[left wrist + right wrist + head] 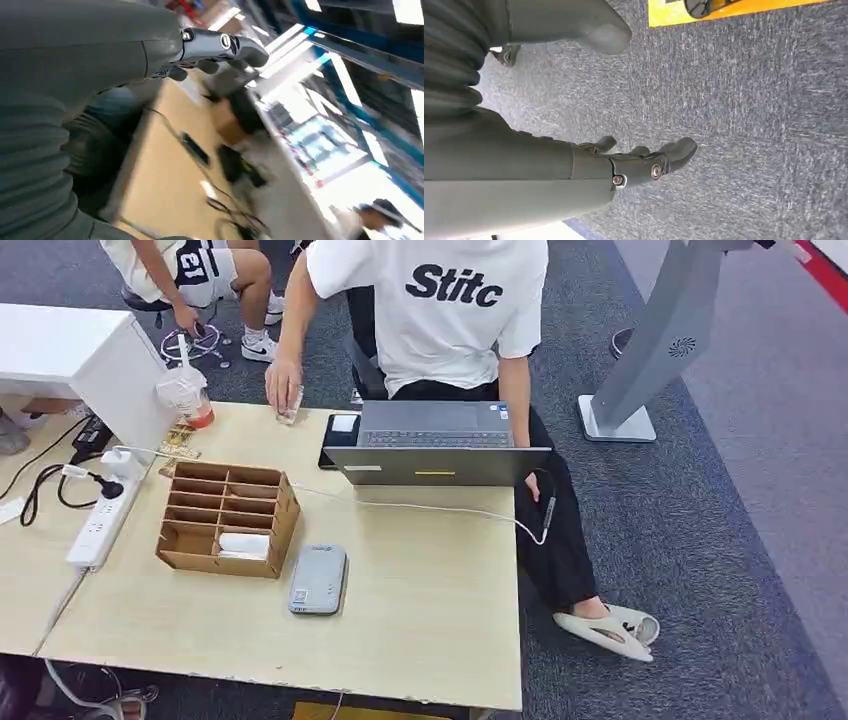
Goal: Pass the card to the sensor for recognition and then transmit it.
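Presently: sensor (318,579), grey, flat on table (430,620) near the front edge, within reach. Card (244,545), white, in organiser (226,519) just left of it, ready for pickup. Left hand (220,47) and right hand (644,162): empty, fingers loosely apart.

- The table (420,580) is seen as pale wood laminate, smooth and matt.
- The organizer (228,518) is made of brown cardboard, matt.
- The sensor (319,579) is cased in grey plastic with a slight sheen.
- The laptop (437,452) is finished in matt grey metal.
- The carpet (749,125) is woven grey cloth, rough.
- The right hand (644,162) is covered in smooth dark plastic.
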Motion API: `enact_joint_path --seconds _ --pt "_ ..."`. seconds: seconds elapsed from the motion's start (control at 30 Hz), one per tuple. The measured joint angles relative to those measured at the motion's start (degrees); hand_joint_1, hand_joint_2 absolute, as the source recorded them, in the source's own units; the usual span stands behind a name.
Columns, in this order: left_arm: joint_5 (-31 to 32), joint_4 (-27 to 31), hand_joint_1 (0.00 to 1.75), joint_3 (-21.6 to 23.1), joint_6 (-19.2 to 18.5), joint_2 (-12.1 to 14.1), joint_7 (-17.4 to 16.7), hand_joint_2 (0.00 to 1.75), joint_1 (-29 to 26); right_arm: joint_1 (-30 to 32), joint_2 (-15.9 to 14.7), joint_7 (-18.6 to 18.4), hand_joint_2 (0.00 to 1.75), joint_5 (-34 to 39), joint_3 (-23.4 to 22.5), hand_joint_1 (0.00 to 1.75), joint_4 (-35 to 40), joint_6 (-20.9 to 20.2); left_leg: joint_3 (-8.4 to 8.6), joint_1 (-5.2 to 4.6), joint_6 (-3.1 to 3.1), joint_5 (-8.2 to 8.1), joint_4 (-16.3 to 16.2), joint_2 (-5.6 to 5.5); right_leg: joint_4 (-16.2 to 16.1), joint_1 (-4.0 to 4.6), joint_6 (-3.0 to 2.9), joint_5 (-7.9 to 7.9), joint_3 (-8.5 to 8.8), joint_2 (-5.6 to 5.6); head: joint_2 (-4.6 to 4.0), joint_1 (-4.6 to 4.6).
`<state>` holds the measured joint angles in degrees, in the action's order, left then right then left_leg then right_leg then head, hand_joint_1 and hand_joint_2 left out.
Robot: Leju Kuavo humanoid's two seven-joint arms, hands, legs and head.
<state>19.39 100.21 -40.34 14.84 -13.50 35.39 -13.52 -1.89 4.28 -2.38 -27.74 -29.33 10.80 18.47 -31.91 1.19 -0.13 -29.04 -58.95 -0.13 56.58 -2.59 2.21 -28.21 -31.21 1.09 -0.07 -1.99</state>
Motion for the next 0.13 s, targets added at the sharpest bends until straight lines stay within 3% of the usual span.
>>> enact_joint_path --seconds 0.13 --pt "4.78 -12.79 0.00 -15.92 4.13 -2.02 -0.70 1.75 5.72 -0.11 0.15 1.53 1.75 -0.54 -1.57 0.00 0.15 1.42 0.09 0.00 0.01 0.02 0.00 -0.02 0.01 0.00 -0.01 0.00 0.11 -0.02 0.00 0.02"
